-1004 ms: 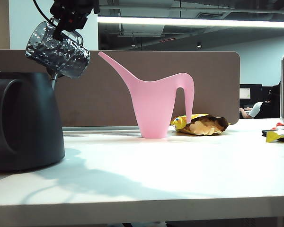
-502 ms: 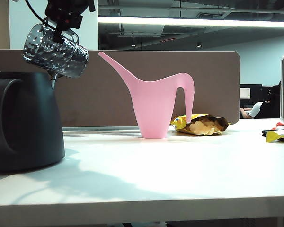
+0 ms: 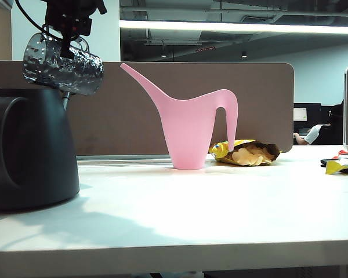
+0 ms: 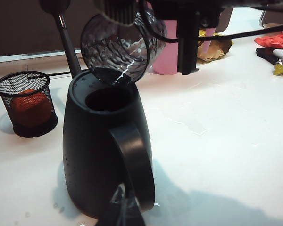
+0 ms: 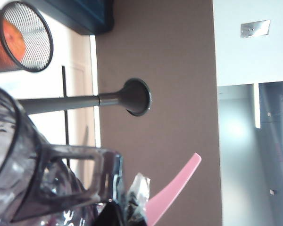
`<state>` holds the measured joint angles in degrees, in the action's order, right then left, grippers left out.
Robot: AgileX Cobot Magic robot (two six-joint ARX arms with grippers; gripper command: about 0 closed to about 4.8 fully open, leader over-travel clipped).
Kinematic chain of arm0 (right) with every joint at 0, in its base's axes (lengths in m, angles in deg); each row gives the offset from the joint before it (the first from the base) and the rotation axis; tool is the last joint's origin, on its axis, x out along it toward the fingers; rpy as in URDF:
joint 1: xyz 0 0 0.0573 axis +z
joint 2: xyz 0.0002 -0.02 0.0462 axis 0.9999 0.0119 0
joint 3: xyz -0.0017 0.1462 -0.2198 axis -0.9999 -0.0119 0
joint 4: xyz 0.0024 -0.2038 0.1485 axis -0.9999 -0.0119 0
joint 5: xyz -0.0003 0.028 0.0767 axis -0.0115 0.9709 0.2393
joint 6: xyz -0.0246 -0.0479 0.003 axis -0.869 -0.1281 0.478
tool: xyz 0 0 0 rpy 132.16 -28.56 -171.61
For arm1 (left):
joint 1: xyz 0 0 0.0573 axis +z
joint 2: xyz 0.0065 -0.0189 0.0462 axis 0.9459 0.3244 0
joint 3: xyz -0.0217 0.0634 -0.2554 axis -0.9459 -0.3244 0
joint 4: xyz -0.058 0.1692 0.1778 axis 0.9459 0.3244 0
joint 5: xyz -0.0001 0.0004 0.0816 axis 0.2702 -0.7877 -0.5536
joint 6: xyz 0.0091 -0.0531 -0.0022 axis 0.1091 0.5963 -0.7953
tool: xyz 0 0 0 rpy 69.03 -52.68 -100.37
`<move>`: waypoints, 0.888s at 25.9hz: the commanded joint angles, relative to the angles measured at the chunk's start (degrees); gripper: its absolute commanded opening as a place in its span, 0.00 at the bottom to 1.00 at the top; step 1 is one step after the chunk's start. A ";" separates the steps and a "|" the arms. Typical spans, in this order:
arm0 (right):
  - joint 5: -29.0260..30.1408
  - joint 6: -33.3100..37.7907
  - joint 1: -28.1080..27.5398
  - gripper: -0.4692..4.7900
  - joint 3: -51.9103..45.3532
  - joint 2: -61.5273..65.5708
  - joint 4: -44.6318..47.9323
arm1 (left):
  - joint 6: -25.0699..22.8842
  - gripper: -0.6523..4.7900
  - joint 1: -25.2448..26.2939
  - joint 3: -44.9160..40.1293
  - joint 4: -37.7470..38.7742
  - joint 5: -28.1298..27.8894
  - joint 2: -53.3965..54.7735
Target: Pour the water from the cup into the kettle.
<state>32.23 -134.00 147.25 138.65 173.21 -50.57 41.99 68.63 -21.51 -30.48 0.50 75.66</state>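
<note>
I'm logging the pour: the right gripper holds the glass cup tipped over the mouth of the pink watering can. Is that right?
Not quite. The right gripper does hold the glass cup tipped, but over the mouth of the black kettle, as the left wrist view shows. The pink watering can stands apart on the table.

kettle (image 3: 32, 147): its left side is cut off by the exterior view's edge
cup (image 5: 33, 179): cropped in the right wrist view
left gripper (image 4: 122, 214): below the kettle's handle, only blurred tips show
</note>
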 commanded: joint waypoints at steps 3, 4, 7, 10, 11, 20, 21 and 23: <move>-1.68 -2.43 0.57 0.08 0.13 0.04 1.88 | -0.07 0.11 0.02 0.37 -0.59 -0.13 0.02; -1.81 -2.47 0.74 0.08 0.13 0.04 1.75 | -0.07 0.11 0.02 0.37 -0.59 -0.13 0.02; -2.73 -5.01 1.60 0.08 0.13 0.04 1.77 | -0.07 0.11 0.02 0.37 -0.59 -0.13 0.02; -2.95 -5.03 2.29 0.08 0.11 0.04 1.75 | -0.07 0.11 0.02 0.37 -0.61 -0.13 0.02; -3.19 -5.09 2.75 0.08 0.07 0.11 1.68 | -0.07 0.11 0.02 0.37 -0.59 -0.11 0.02; -5.29 -8.87 2.97 0.08 0.02 0.37 1.73 | -0.22 0.11 0.00 0.39 -0.59 0.09 0.02; -5.29 -9.66 2.97 0.08 0.02 0.37 1.73 | -0.22 0.11 0.00 0.39 -0.59 0.09 0.02; -5.25 -10.01 3.04 0.08 0.02 0.37 1.99 | -0.22 0.11 0.00 0.39 -0.59 0.09 0.02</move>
<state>27.47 -143.53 150.11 138.58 173.71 -49.35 41.97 68.63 -21.49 -30.48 0.52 75.64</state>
